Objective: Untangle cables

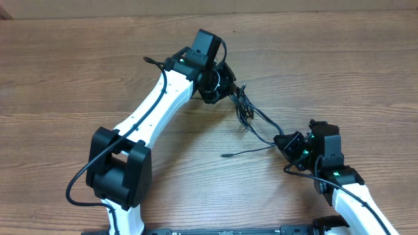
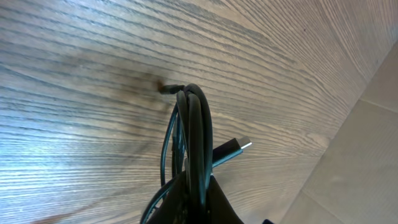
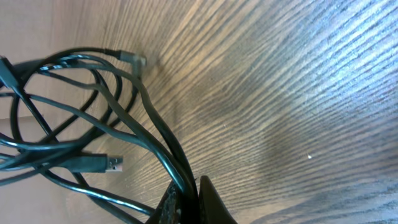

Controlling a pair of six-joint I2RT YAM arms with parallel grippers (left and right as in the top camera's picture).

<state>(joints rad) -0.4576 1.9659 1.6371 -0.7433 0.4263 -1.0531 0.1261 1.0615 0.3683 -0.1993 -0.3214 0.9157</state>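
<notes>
Bimanual grasp, seen from overhead. The left arm point(image 1: 157, 104) is extended diagonally from the near left towards the far centre of the table point(image 1: 65, 78), while the right arm point(image 1: 343, 189) is kept folded at the near right. The left gripper point(image 1: 230, 91) and right gripper point(image 1: 282, 141) are each clamped fully onto the cables point(image 1: 251, 117), which are strung between them. One loose end point(image 1: 238, 154) is laid on the wood just beside the right gripper.

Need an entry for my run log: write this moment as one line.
task: untangle cables | left fingers: shut on cables | right fingers: shut on cables | cables: tangled, strung between both grips over table
</notes>
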